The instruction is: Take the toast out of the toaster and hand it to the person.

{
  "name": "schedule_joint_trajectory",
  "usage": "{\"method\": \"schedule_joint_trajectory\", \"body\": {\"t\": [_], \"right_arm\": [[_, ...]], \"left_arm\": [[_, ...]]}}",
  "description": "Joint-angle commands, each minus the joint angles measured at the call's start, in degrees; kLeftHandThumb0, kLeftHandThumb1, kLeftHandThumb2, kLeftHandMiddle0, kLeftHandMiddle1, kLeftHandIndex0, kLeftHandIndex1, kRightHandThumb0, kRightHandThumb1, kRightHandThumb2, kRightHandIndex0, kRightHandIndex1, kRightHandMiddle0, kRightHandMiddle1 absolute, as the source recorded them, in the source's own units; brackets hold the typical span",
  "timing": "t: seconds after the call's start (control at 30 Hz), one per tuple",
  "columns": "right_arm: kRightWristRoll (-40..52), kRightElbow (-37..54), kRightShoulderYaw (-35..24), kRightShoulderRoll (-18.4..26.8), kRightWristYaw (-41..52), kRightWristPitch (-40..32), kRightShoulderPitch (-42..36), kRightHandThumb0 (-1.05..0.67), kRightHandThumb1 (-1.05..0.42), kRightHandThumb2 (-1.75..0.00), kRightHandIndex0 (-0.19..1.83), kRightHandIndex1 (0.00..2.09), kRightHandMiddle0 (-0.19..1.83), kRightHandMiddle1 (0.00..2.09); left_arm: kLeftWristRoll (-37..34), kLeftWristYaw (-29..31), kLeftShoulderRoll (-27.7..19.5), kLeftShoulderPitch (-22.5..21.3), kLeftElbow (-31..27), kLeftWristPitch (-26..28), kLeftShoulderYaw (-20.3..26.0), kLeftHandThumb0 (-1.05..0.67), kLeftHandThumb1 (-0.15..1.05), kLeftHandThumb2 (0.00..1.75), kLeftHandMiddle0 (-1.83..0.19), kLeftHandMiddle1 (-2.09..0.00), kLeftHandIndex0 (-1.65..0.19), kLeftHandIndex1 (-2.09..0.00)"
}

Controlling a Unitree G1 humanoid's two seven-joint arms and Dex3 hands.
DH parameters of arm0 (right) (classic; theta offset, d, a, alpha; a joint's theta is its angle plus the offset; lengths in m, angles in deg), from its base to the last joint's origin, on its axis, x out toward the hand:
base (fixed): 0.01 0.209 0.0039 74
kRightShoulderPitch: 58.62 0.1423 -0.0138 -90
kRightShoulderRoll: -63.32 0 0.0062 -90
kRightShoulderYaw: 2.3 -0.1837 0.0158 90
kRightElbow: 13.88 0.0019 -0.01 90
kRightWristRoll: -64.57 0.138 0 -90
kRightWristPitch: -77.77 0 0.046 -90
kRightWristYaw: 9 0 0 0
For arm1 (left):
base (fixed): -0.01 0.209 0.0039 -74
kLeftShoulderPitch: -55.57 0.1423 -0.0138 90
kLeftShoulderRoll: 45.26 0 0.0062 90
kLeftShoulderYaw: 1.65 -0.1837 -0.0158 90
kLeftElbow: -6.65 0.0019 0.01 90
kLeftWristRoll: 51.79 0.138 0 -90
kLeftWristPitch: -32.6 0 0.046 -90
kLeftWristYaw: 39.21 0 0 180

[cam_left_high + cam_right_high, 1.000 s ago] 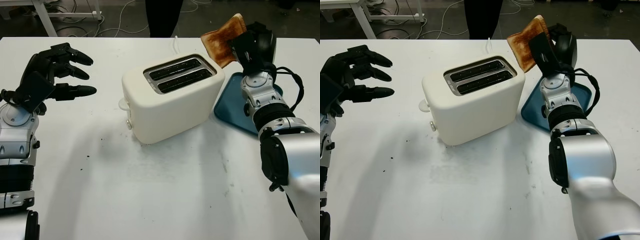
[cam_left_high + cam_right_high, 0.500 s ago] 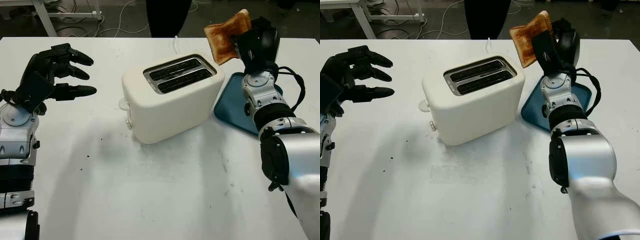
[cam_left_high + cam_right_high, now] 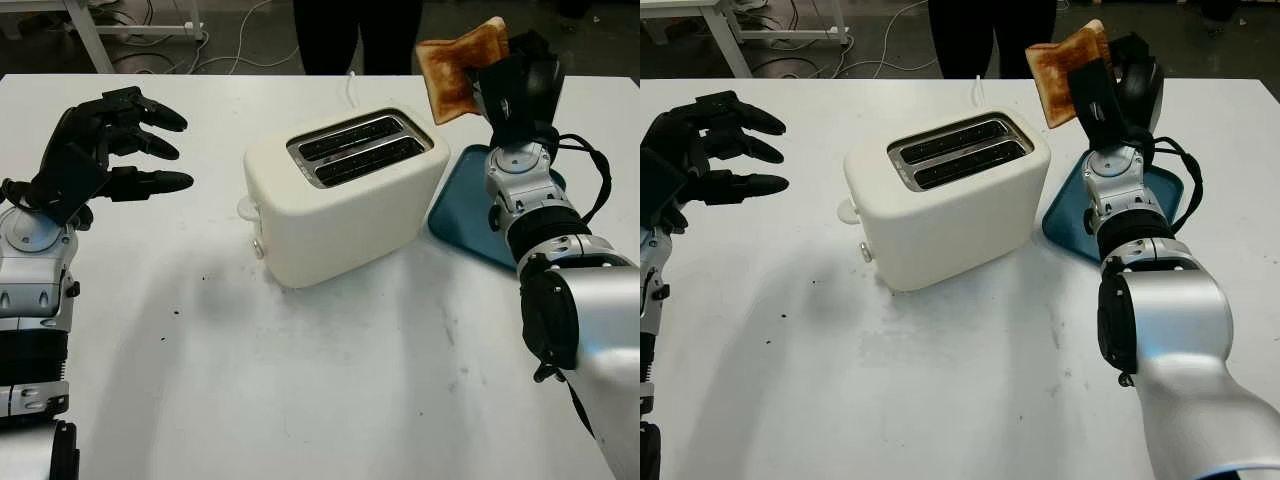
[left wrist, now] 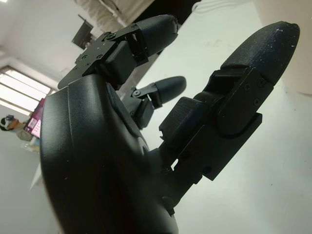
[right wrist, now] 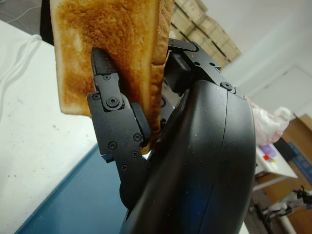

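Two toaster [image 3: 345,195] slots are seen vacant on the desk [image 3: 300,380]. Toast [image 3: 462,68] is gripped by right hand [image 3: 510,85] fingers [image 5: 113,105] above a bare blue tray [image 3: 462,205]. Left hand [image 3: 95,150] is held open, unladen.

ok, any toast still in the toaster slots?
No, both toaster slots look empty; the right hand holds the toast above the table.

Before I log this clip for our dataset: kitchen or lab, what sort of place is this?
Probably a lab or workshop, not a kitchen: the cream two-slot toaster sits on a bare white table, loose cables trail across the dark floor, and stacked cardboard boxes line a wall.
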Motion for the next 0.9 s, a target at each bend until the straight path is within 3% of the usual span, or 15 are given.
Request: {"method": "schedule_joint_trajectory", "body": {"t": [0.0, 0.13, 0.4, 0.53, 0.63, 0.87], "right_arm": [[0.5, 0.11, -0.27, -0.36, -0.2, 1.16, 0.38, -0.19, -0.92, -0.17, 0.77, 1.75, 0.66, 1.58], [0.62, 0.12, -0.59, -0.35, 0.35, 1.64, 0.25, -0.16, -0.92, -0.18, 0.86, 1.75, 0.67, 1.73], [0.85, 0.15, -0.87, -0.44, 0.7, 3.14, -0.03, -0.15, -0.92, -0.14, 0.91, 1.75, 0.73, 1.75], [1.14, 0.1, -0.98, -0.63, 0.5, 2.55, 0.18, -0.16, -0.92, -0.13, 0.84, 1.75, 0.68, 1.64], [0.99, 0.13, -0.75, -0.61, 0.33, 2.81, 0.15, -0.16, -0.92, -0.13, 0.87, 1.75, 0.67, 1.73], [1.18, 0.02, -0.71, -0.47, 1.12, 3.27, -0.02, -0.13, -0.92, -0.14, 0.91, 1.75, 0.71, 1.74]], "left_arm": [[1.15, -0.36, -0.18, 0.21, 0.5, -0.99, -0.29, -1.05, 0.56, 0.01, -0.69, -0.98, -0.66, -0.9], [0.88, -0.15, -0.22, 0.2, 0.1, -0.08, -0.28, -1.05, 0.56, 0.0, -0.69, -0.97, -0.66, -0.9], [0.84, -0.15, -0.22, 0.3, -0.09, -0.1, -0.22, -1.05, 0.56, 0.0, -0.69, -0.97, -0.66, -0.9], [0.96, -0.34, -0.16, 0.39, -0.2, 0.02, -0.24, -1.05, 0.54, 0.0, -0.69, -0.98, -0.66, -0.91], [1.19, -0.41, -0.28, 0.36, -0.17, 0.14, -0.32, -1.05, 0.55, 0.0, -0.68, -0.98, -0.66, -0.91], [1.16, -0.45, -0.21, 0.4, -0.36, 0.27, -0.33, -1.05, 0.55, 0.0, -0.68, -0.99, -0.65, -0.91]]}}
